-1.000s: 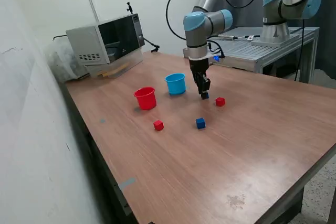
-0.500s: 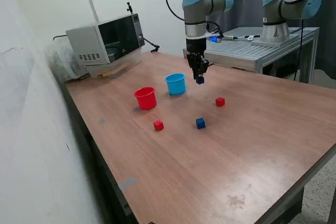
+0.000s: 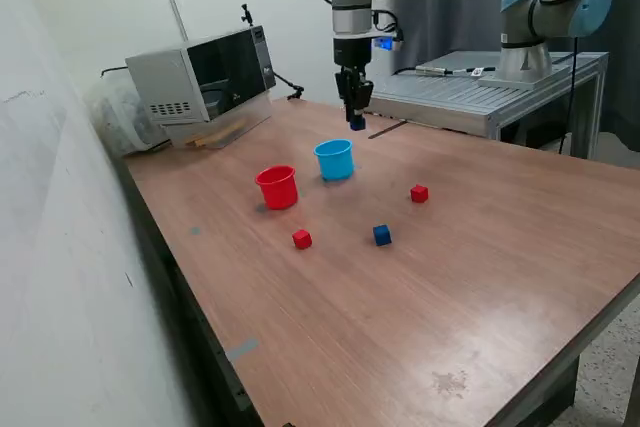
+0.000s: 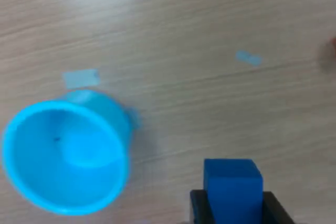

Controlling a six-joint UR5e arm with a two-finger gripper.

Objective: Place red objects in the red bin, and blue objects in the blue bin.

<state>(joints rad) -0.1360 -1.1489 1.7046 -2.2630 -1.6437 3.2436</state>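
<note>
My gripper [image 3: 356, 122] is shut on a dark blue cube [image 4: 232, 186] and holds it high above the table, to the exterior view's right of the light blue cup [image 3: 334, 159]. In the wrist view the light blue cup [image 4: 65, 157] is upright, its mouth open and empty, beside the held cube. The red cup [image 3: 277, 187] stands to the exterior view's left of the blue cup. A second dark blue cube [image 3: 382, 235] and two red cubes [image 3: 301, 239] [image 3: 419, 193] lie on the table in front of the cups.
A microwave [image 3: 200, 72] stands at the back left of the wooden table [image 3: 400, 327]. A second robot arm [image 3: 545, 7] and a metal bench [image 3: 480, 92] are at the back right. A wall runs along the exterior view's left.
My gripper has risen from the table with the dark blue cube and moved toward the exterior view's left and back, toward the blue cup.
</note>
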